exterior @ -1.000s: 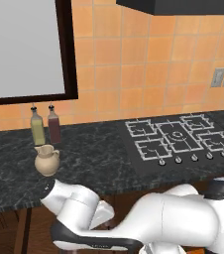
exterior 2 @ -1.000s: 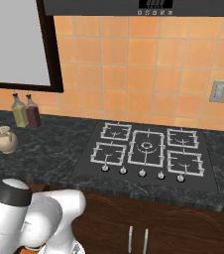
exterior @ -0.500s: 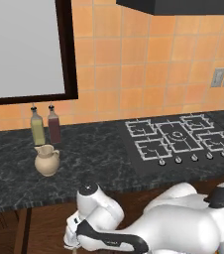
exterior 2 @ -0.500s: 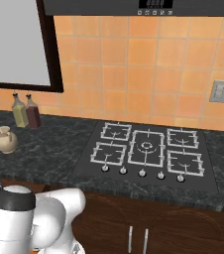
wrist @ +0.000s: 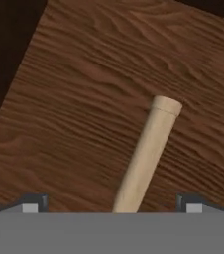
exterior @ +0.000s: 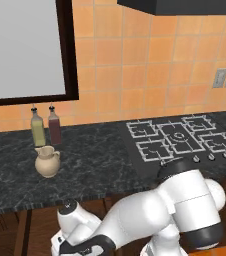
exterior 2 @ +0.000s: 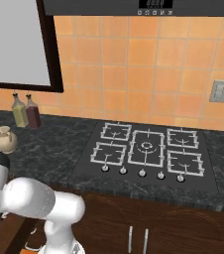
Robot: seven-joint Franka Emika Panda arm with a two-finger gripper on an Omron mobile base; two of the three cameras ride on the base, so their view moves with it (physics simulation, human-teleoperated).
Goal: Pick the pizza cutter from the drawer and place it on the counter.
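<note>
In the hand view the pizza cutter's tan wooden handle (wrist: 146, 149) lies on the drawer's brown floor (wrist: 79, 104) and slants up to the right. Its wheel is hidden at the bottom of that view. My gripper (wrist: 111, 204) is open, close above the floor, with one dark fingertip (wrist: 32, 203) to the left of the handle and the other to its right. The handle's lower part runs between them, and neither touches it. The black veined counter (exterior: 100, 167) stretches above, and my arm bends down in front of its edge.
A beige jug (exterior: 47, 161) and two bottles (exterior: 45, 127) stand on the counter at the left. The black gas hob (exterior: 180, 137) is set into it at the right. A darker wood rail (wrist: 5, 59) borders the drawer floor on the left of the hand view.
My arm has raised its elbow in front of the counter, its wrist sinking below the front edge. The jug, the bottles and the hob have not moved.
</note>
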